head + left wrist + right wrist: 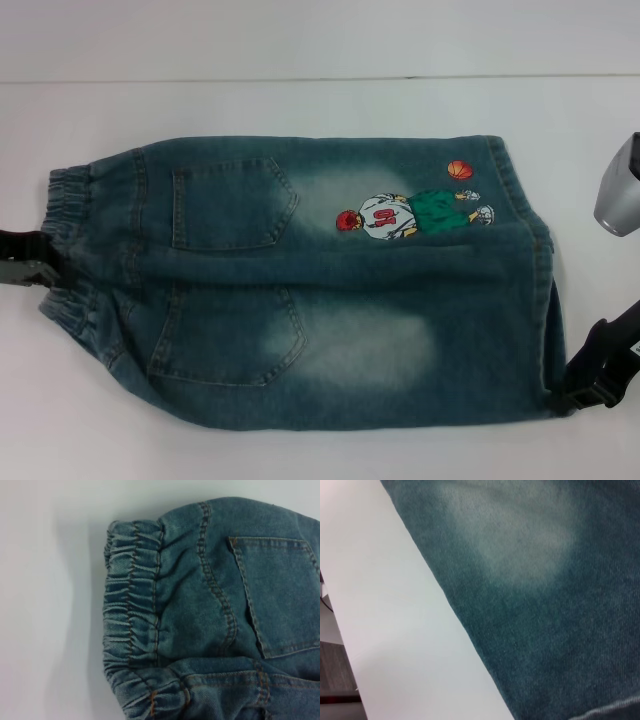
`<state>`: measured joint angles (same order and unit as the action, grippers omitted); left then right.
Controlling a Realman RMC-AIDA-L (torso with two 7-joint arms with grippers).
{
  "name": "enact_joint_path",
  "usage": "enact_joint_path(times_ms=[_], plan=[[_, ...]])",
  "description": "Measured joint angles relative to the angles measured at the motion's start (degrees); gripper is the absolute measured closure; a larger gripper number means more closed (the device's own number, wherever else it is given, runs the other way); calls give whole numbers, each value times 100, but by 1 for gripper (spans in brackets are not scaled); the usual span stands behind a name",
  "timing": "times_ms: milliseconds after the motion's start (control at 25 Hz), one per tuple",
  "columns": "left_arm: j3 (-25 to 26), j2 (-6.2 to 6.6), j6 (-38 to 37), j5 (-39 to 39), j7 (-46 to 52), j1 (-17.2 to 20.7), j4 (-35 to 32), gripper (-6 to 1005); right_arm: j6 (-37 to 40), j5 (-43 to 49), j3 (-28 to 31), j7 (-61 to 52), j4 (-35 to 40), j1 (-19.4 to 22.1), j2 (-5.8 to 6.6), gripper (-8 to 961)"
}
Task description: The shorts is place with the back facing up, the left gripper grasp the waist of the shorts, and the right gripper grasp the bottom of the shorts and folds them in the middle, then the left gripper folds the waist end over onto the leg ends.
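Note:
The shorts [300, 290] lie flat on the white table, back side up, with two patch pockets and the embroidered basketball player [410, 212] showing. The waist of the shorts [65, 215] is at the left, and the leg ends [545, 300] are at the right. My left gripper [30, 258] touches the middle of the waistband from the left. My right gripper [585, 385] sits against the near corner of the bottom hem. In the left wrist view the gathered waist [130, 605] and a pocket [285, 595] fill the frame. The right wrist view shows faded denim [545, 605] close up.
Bare white table [300, 455] surrounds the shorts on all sides, and its far edge [320, 78] runs across the back. A silver-grey arm part [620, 190] hangs at the right, beside the leg ends. In the right wrist view the table's edge [350, 670] drops off to the floor.

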<state>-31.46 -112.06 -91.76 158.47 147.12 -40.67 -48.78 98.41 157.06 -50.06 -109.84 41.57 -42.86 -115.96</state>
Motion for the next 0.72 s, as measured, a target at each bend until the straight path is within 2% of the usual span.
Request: enact_joint_path(times_ms=[80, 320, 440, 560, 720], plan=[[0, 0, 0, 0, 0, -1, 0, 965, -8, 2, 2, 0, 0, 6, 1, 862], [0, 0, 7, 0, 0, -3, 0, 965, -9, 1, 7, 5, 0, 18, 7, 897], [29, 2, -17, -32, -4, -9, 0, 965, 30, -52, 100, 64, 0, 31, 48, 914], [72, 43, -122, -179, -14, -2, 0, 965, 204, -273, 532, 288, 35, 69, 180, 914], [199, 143, -208, -231, -19, 19, 0, 965, 328, -798, 1403, 659, 8, 198, 436, 914]])
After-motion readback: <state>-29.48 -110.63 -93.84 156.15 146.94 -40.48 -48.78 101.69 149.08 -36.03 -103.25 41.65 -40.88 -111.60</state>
